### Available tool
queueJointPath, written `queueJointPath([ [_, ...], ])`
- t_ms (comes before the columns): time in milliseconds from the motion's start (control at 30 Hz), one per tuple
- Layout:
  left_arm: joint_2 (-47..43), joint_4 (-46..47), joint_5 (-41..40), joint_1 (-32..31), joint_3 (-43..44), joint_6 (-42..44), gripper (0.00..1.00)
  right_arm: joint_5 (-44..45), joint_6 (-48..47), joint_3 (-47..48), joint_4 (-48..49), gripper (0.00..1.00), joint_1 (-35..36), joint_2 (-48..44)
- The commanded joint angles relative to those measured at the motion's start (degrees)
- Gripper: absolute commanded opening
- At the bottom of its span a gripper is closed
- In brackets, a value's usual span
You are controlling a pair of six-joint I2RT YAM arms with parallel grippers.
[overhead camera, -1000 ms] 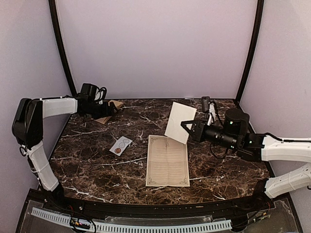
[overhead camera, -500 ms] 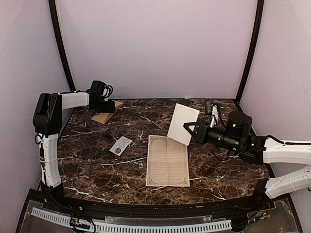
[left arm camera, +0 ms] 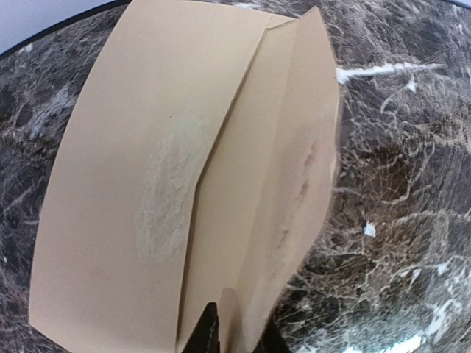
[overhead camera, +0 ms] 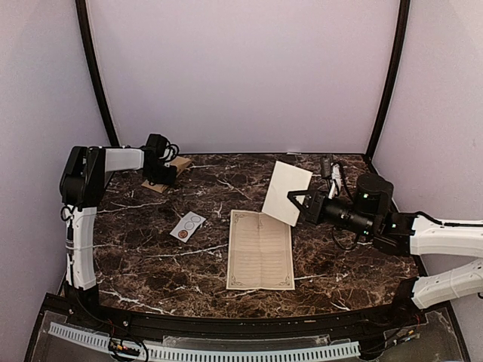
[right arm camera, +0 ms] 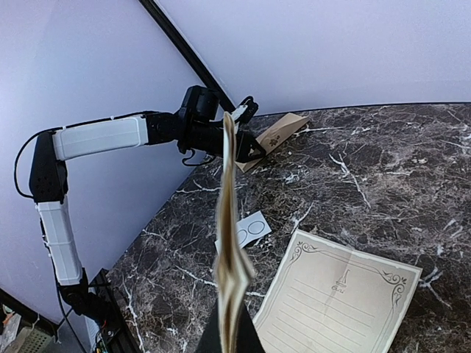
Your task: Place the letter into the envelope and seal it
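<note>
The tan envelope [left arm camera: 169, 184] lies at the table's back left corner, its flap folded along a crease. It is partly hidden under my left gripper [overhead camera: 162, 177] in the top view. That gripper [left arm camera: 237, 334] is closing on the envelope's near edge, with paper between the dark fingertips [left arm camera: 208, 331]. The envelope [right arm camera: 283, 132] also shows in the right wrist view. My right gripper [overhead camera: 298, 202] is shut on a folded cream letter [overhead camera: 287, 192] and holds it upright above the table. In the right wrist view the letter [right arm camera: 229, 220] is edge-on above the gripper [right arm camera: 232, 340].
A flat lined sheet with an ornate border [overhead camera: 260, 249] lies at the table's middle. A small white sticker card with circles [overhead camera: 187, 225] sits to its left. A black curved frame [overhead camera: 94, 68] and purple walls bound the back and sides.
My left arm has folded in toward the back corner and its gripper has gone from open to nearly shut on the envelope. My right gripper has shifted slightly right with the letter.
</note>
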Motion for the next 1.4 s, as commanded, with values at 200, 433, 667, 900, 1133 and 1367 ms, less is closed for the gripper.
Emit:
queueJointPath([
  [200,-6.63,-3.50,-5.49,-0.09,-2.68,-1.96,0.00,0.30,0.16,-0.94,2.36,0.00,-0.45,-0.60],
  [433,-24.05,-4.42,-5.34,-0.58,-21.56,-9.69,0.00,0.27,0.37,-1.47,2.34,0.00,-0.45,-1.14],
  [667,-45.97,-9.25,-1.53,-7.60,-41.59,-21.22,0.00,-0.85,0.92,-1.62,3.25,0.00,-0.53,-0.07],
  [900,-58.35,-11.87,-1.06,-24.46,-52.22,-40.99,0.00,-3.48,1.96,-1.38,4.63,0.00,-0.58,1.45],
  [1133,-60.91,-11.05,-7.18,-41.61,-53.39,-57.67,0.00,-4.27,3.34,-2.33,5.61,0.00,-0.53,1.14],
  [1367,-54.11,-6.91,-10.75,-52.91,-50.01,-66.80,0.00,-4.21,4.06,-2.91,5.36,0.00,-0.54,0.37],
])
